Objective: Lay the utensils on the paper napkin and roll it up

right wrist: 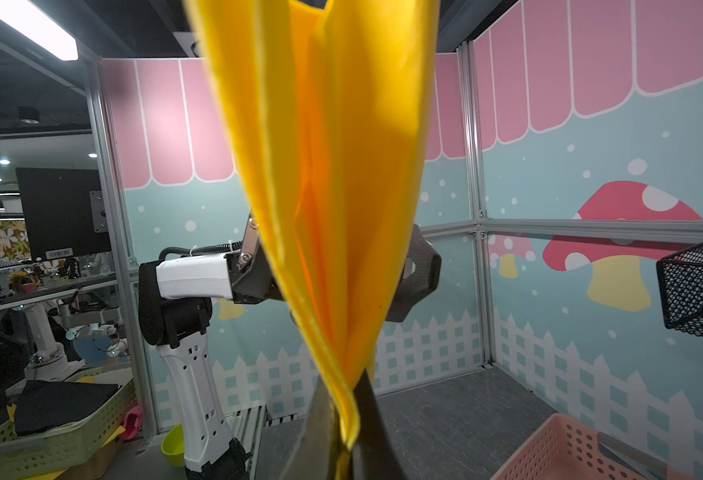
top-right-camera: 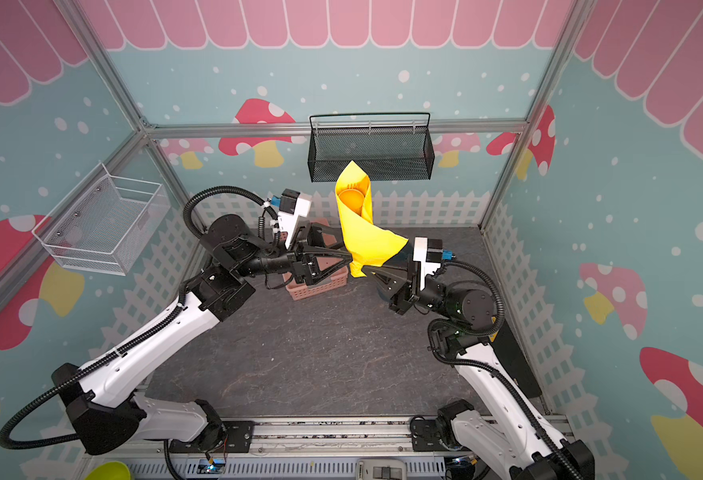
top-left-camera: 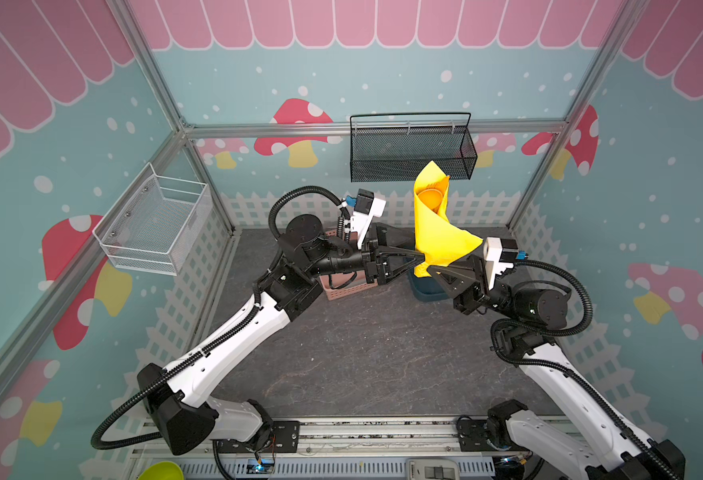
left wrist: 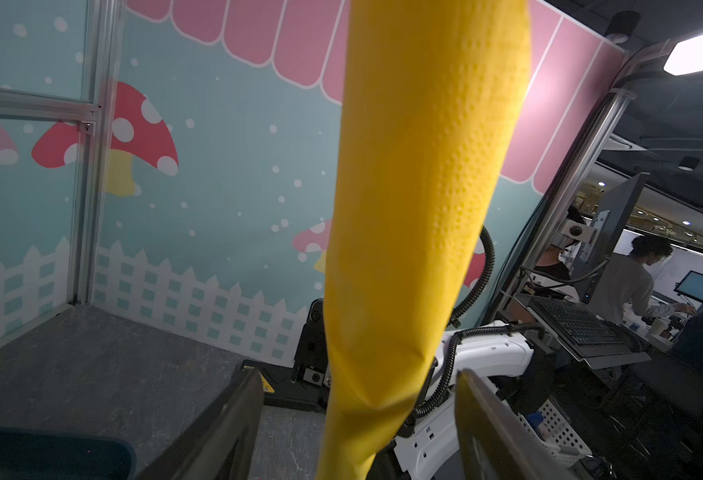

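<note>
My right fingers (right wrist: 320,428) clench the bottom end of the rolled napkin (top-left-camera: 435,224). It stands upright above the worktop (top-left-camera: 362,353), spoon (top-left-camera: 429,197) showing at the top. My left fingers (left wrist: 225,428) are released, straddling the roll's lower part without touching it.

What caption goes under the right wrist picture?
The right gripper pinches one end of the rolled yellow napkin.
</note>
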`<state>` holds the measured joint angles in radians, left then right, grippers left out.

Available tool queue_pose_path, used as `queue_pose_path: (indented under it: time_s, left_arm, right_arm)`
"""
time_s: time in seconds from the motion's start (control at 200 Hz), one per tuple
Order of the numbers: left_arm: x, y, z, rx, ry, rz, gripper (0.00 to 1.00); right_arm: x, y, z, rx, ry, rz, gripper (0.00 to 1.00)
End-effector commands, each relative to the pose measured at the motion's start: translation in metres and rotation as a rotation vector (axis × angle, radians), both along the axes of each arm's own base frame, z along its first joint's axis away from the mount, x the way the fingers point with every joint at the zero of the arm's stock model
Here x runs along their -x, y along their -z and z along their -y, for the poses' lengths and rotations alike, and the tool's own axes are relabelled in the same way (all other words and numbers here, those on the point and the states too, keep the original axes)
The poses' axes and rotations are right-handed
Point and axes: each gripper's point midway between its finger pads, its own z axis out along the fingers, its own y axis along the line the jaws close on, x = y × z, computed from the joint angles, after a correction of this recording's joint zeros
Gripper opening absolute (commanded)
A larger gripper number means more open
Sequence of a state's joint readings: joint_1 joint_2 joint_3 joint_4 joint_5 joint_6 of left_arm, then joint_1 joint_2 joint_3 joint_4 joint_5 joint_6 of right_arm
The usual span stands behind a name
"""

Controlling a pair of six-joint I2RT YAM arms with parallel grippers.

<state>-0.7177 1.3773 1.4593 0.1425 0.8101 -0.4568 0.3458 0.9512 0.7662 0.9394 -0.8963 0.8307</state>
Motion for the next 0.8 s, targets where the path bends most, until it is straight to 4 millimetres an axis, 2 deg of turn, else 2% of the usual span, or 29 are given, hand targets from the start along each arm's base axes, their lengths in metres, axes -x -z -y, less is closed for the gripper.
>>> queue_pose_path:
  time_s: [0.0,0.35,0.665,0.796]
  left_arm:
    - [0.007,0.000,0.004,-0.021,0.029,0.047,0.72]
    - [0.002,-0.004,0.006,-0.011,0.009,0.060,0.58]
    - [-0.002,-0.005,0.005,-0.001,-0.022,0.078,0.32]
    - [-0.003,-0.006,0.005,0.001,-0.025,0.080,0.27]
  right_arm:
    - [0.009,-0.009,0.002,-0.015,-0.021,0.042,0.00]
    - [0.010,-0.005,-0.002,-0.013,-0.093,0.000,0.00]
    - [0.008,-0.002,-0.004,-0.009,-0.108,-0.017,0.00]
    - [0.009,-0.001,-0.004,-0.007,-0.110,-0.018,0.00]
